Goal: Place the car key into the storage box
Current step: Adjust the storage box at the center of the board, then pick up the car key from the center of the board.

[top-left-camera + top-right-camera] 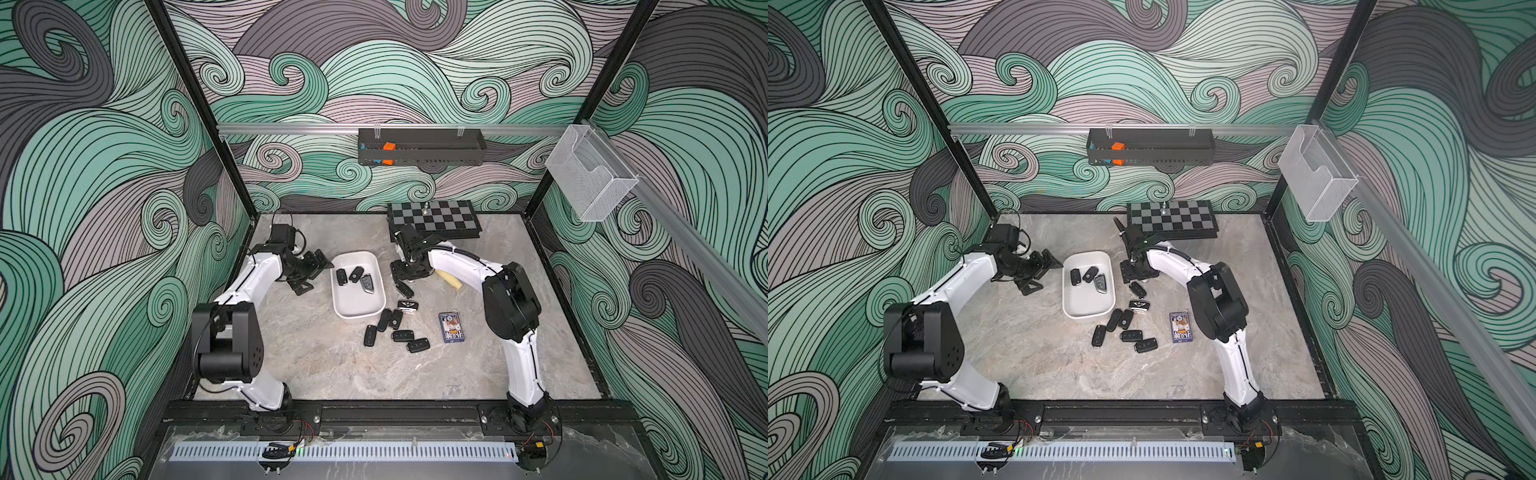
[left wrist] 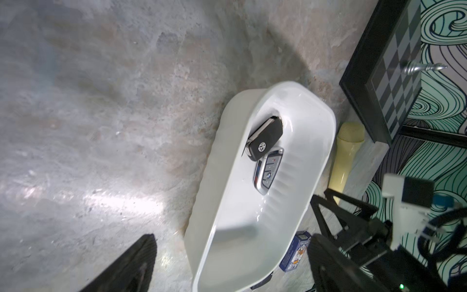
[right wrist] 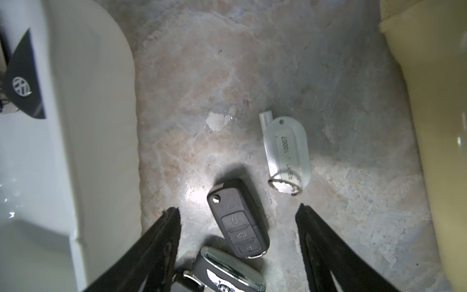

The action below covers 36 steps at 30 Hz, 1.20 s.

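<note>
Between the right fingers (image 3: 161, 240): a black, three-button, flip-style plastic car key (image 3: 238, 220) lies flat and buttons up on the grey marbled stone counter (image 3: 227, 63).
Right fingers, state: spread apart, one on each side of the car key, with bare counter showing on both sides; nothing is gripped.
Step in hand: the approach for the pick-up; the fingers are set around the key but the grasp is not yet made.
Next move, as I judge it: close squarely across the key's long sides, low enough to catch its thin body, then lift and carry it sideways over the box wall.
Just beside the key: a chrome-trimmed dark key fob (image 3: 227, 273) lies at its button end, contact unclear, and could get caught in the pinch; a clear oval plastic tag on a metal ring (image 3: 286, 151) lies near the other end, apart.
Storage box: the shallow white plastic storage box (image 1: 357, 307) stands close beside the fingers; three keys already lie in its far end.
Other side: a cream plastic flashlight (image 3: 429, 126).
Left fingers (image 2: 136, 265): released and empty, beyond the box.
</note>
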Each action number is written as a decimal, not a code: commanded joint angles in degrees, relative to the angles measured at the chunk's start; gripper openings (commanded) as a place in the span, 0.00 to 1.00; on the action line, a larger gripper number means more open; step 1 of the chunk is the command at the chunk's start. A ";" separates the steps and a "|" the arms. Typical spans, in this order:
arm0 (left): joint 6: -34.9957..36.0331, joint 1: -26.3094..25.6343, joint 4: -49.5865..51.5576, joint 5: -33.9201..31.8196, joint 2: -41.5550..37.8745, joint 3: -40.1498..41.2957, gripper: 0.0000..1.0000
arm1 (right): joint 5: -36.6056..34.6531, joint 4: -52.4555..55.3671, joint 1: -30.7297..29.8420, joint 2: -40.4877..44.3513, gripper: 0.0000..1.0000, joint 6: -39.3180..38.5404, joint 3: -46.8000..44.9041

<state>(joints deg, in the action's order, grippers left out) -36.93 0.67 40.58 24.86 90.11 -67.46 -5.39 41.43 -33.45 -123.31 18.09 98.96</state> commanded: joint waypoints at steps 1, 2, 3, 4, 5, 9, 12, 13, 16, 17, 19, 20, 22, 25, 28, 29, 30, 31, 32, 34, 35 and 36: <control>1.99 0.04 4.74 -2.07 -4.76 3.19 0.94 | -1.87 1.07 0.45 -2.87 0.70 -1.70 3.94; 1.97 0.03 5.11 -2.23 -6.36 4.44 0.94 | -2.57 1.44 0.41 -3.92 0.69 -2.28 5.19; 1.95 0.04 5.54 -2.41 -7.88 5.61 0.94 | -3.30 1.79 0.54 -4.74 0.68 -2.73 6.18; 1.86 0.03 5.89 -2.49 -9.08 6.57 0.94 | -3.99 1.88 0.50 -5.45 0.68 -3.26 6.91; 1.77 0.04 6.16 -2.62 -11.00 7.62 0.94 | -4.93 1.91 0.51 -6.05 0.68 -3.70 7.53; 1.62 0.08 6.99 -3.20 -14.90 10.76 0.94 | -7.44 2.42 0.51 -8.03 0.66 -6.14 9.61; 1.68 0.04 7.83 -3.75 -16.47 11.85 0.94 | -9.23 2.67 0.65 -8.95 0.64 -7.64 10.07; 1.64 0.04 8.00 -3.81 -16.75 12.10 0.95 | -9.34 2.61 0.66 -9.13 0.64 -8.05 9.98; 1.86 -0.02 8.48 -3.77 -17.55 12.60 0.95 | -9.31 2.61 0.77 -9.40 0.62 -8.68 9.46; 1.99 0.04 8.68 -3.77 -17.63 12.62 0.94 | -9.13 2.66 0.76 -9.41 0.61 -8.85 9.18; 2.12 0.01 8.94 -3.86 -17.68 12.58 0.95 | -9.16 2.62 0.88 -9.37 0.60 -8.82 8.40; 2.12 0.03 8.92 -3.86 -17.68 12.55 0.95 | -9.00 2.61 0.95 -9.34 0.58 -8.77 7.96; 2.12 0.04 9.04 -3.86 -17.81 12.53 0.95 | -8.83 2.64 1.00 -9.19 0.58 -8.82 7.02; 2.12 0.04 8.91 -3.86 -17.79 12.50 0.94 | -8.94 2.68 1.12 -9.10 0.57 -8.78 5.51; 2.12 0.04 8.98 -3.77 -17.73 12.36 0.95 | -8.26 2.60 1.45 -9.08 0.54 -8.48 4.26; 2.02 0.03 8.99 -3.77 -17.69 12.35 0.94 | -7.93 2.65 1.61 -8.99 0.53 -8.32 3.89; 2.04 0.03 8.98 -3.80 -17.71 12.35 0.95 | -7.59 2.63 1.68 -8.97 0.52 -8.18 3.58; 1.99 0.04 9.06 -3.78 -17.77 12.35 0.95 | -7.28 2.63 1.73 -8.91 0.49 -8.16 3.28; 1.93 0.00 9.08 -3.77 -17.82 12.35 0.94 | -6.96 2.61 1.72 -8.80 0.47 -8.10 2.94; 1.86 0.03 9.25 -3.86 -17.99 12.44 0.94 | -6.73 2.61 1.72 -8.79 0.43 -8.07 2.56; 1.85 0.01 9.35 -3.92 -18.18 12.49 0.95 | -6.87 2.63 1.77 -8.79 0.42 -8.07 2.51; 1.86 0.04 9.41 -4.03 -18.36 12.56 0.94 | -6.84 2.64 1.77 -8.88 0.39 -8.07 2.52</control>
<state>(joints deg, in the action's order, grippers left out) -35.97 0.64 48.29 21.61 73.49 -54.83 -12.73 41.43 -32.14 -131.46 9.87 103.35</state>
